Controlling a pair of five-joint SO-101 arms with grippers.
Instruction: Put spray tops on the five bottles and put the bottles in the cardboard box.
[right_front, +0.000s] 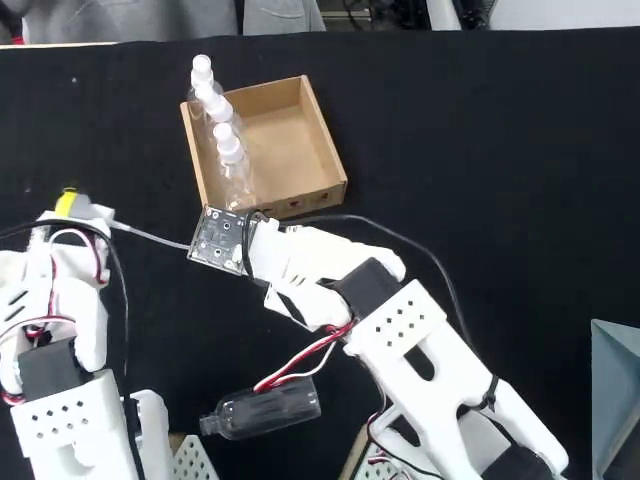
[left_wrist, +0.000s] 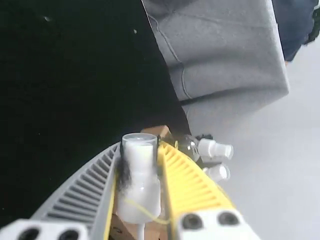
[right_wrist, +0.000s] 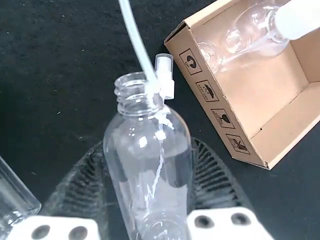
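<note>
My right gripper (right_wrist: 148, 155) is shut on a clear bottle (right_wrist: 147, 170) with an open neck. In the high view that gripper (right_front: 224, 241) sits just in front of the cardboard box (right_front: 318, 140). My left gripper (right_front: 68, 204) is at the left, shut on a white spray top (left_wrist: 138, 182) with a clear cap. The spray top's thin tube (right_front: 150, 237) runs across to the held bottle and its end (right_wrist: 159, 145) is inside the neck. Three capped bottles (right_front: 225, 150) lie along the box's left wall. An uncapped bottle (right_front: 262, 410) lies on the cloth at the front.
A small white spray top (right_wrist: 165, 82) lies just beyond the held bottle's neck. Part of another clear bottle (right_wrist: 14, 196) shows beside my right gripper. A grey object (right_front: 615, 390) stands at the right edge. The black cloth to the right of the box is bare.
</note>
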